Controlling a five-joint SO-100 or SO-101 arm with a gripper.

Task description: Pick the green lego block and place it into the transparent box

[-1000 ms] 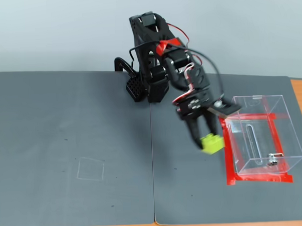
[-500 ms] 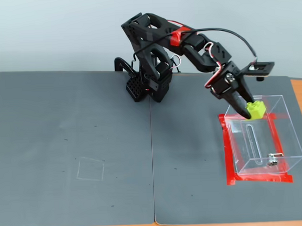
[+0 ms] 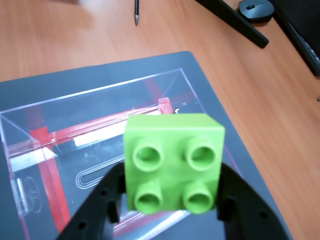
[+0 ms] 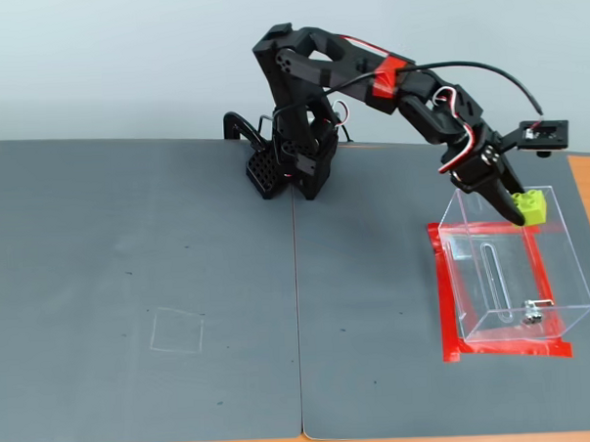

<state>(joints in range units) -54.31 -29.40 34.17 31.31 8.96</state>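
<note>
Green lego block (image 4: 531,207) sits clamped in the tool (image 4: 522,211), held above the transparent box (image 4: 513,270), over its far end. From its base, the arm stretches rightward in the fixed view, wrist angled down.

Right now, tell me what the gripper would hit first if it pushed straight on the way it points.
Probably the floor of the transparent box. The gripper, shut on the green lego block, points down into the box's open top in the wrist view. Depth is unclear; it could clip the far wall instead.

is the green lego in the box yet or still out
Still out: the green lego block is clamped in the gripper, held above the transparent box.
</note>
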